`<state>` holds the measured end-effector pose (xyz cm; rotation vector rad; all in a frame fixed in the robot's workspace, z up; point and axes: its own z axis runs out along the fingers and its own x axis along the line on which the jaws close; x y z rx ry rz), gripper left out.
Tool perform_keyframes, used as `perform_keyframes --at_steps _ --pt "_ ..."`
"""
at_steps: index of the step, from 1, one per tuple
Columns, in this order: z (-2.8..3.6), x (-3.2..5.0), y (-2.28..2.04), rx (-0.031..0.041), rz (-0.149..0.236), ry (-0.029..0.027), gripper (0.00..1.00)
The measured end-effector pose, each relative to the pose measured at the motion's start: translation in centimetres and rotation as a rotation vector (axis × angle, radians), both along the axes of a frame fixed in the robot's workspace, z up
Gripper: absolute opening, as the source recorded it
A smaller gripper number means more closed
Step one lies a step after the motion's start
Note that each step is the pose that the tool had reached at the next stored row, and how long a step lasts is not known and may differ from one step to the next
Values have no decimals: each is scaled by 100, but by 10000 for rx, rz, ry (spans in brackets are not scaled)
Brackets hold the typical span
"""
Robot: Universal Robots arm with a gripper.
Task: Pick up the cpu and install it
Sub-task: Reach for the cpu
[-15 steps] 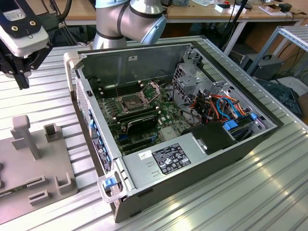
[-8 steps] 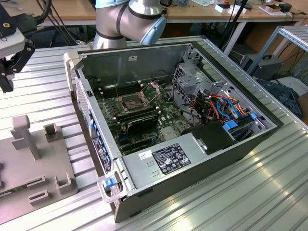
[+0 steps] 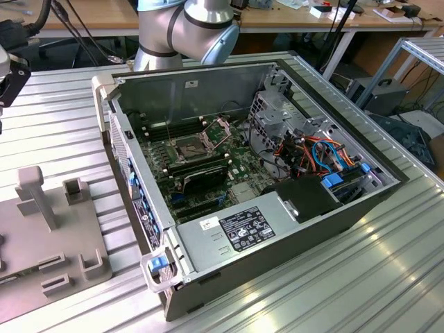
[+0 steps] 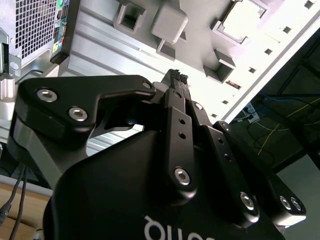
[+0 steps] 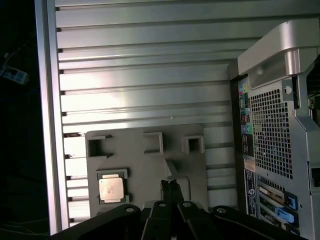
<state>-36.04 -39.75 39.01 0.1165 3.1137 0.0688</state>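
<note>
Tray (image 5: 145, 170) edge behind pincer (image 5: 170, 184), nr cpu (image 5: 111, 189)

ribbed metal table (image 3: 333, 291) | wooden bench (image 3: 114, 14) beyond | grey fixture plate (image 3: 76, 230)

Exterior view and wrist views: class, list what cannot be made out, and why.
Exterior view: fixture plate cut off by the left edge.
Exterior view: socket pins too small.
First wrist view: cpu corner mark too small.
Second wrist view: gripper hides much of the plate.

Glare whitens the ribbed table (image 5: 115, 97) in the first wrist view; the case (image 3: 187, 90) interior is dim.
</note>
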Motion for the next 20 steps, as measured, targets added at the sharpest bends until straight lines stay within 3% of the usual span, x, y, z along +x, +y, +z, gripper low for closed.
perform_keyframes --at_steps 20 --pt "-29 -9 -2 0 0 0 11"
